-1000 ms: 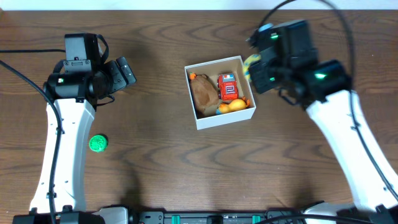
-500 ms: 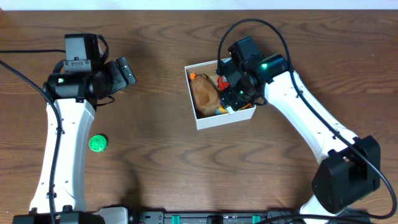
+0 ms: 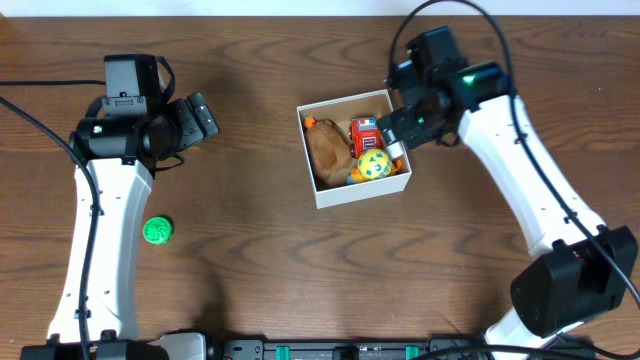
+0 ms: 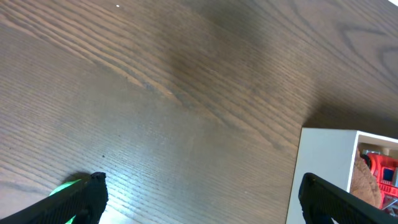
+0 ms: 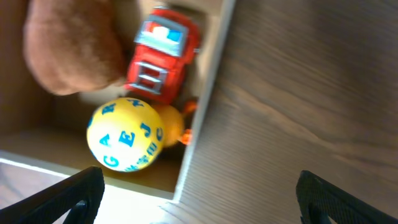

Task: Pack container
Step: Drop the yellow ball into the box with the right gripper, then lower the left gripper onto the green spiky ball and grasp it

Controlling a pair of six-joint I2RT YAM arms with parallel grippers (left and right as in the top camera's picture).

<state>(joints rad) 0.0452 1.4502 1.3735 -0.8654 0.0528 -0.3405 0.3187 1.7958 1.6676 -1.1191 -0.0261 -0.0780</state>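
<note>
**Desk** (image 3: 250,265): dark brown wood grain. Its far edge runs along the top of the overhead view.

**Container** (image 3: 362,193): a square, shallow, lidless box, white outside and brown inside. It sits right of the desk's centre, nearer the far edge than the near one, and is turned slightly off square to the edges. Bare wood lies on its left, near and far sides. The broadest open stretch runs from its left wall towards the left arm.

**Contents**
- Brown plush toy (image 3: 328,150), filling the left half.
- Red toy truck (image 3: 365,135), against the right wall towards the far side. It has a white and blue panel on top, too blurred to read.
- Yellow ball (image 3: 372,165), in the near right corner. It is printed with blue capital letters, of which A, E, J and G can be read in the right wrist view (image 5: 126,134).
- Yellow and orange toy (image 5: 173,124), lying under the ball, along the near wall.

**Loose item**: green ball (image 3: 157,231), near the left edge, just beside the left arm and well apart from the container.

**Left fingers** (image 4: 87,196): spread wide, holding nothing. They are over bare wood to the left of the container.

**Right fingers** (image 5: 78,196): spread wide, holding nothing. They are above the container's right wall, straddling its rim.
</note>
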